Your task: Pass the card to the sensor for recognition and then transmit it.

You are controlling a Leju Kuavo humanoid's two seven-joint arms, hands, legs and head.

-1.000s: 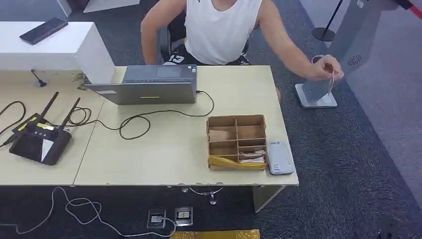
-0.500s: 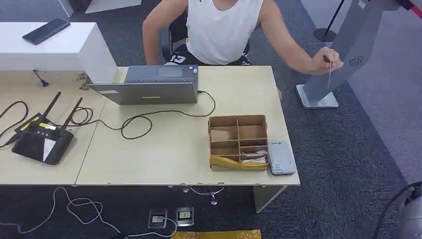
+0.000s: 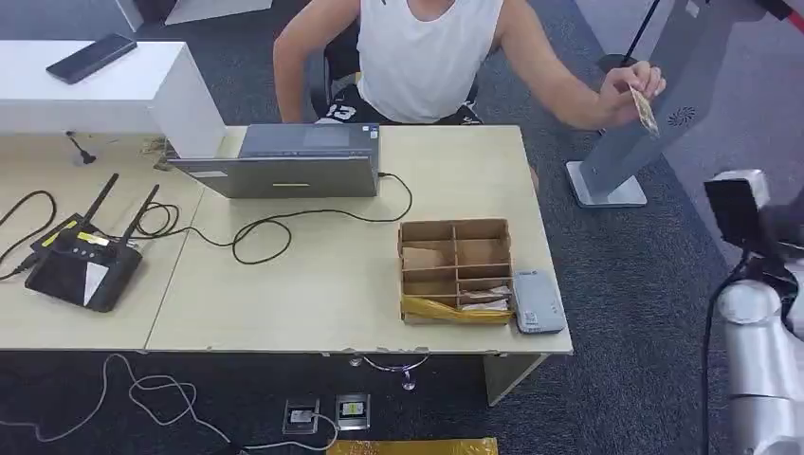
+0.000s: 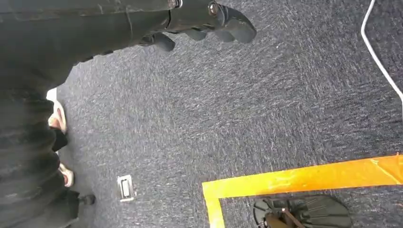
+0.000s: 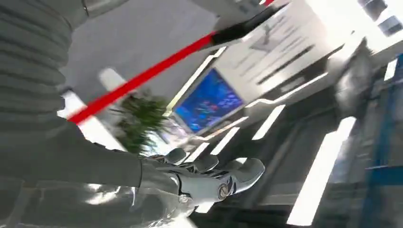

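- Beige card (image 3: 646, 110) sits pinched in a person's hand (image 3: 629, 95), raised off the desk's far right corner, in front of the grey sensor stand (image 3: 654, 104).
- Right arm (image 3: 758, 313) rises at the right edge of the head view; the right hand (image 5: 209, 178) holds nothing, fingers extended and slightly apart.
- Left hand (image 4: 209, 21) hangs over dark carpet, fingers extended, grasping nothing.
- On the wooden desk (image 3: 313, 284): a cardboard divider box (image 3: 455, 270), a laptop (image 3: 284, 161) and a router (image 3: 71, 265).
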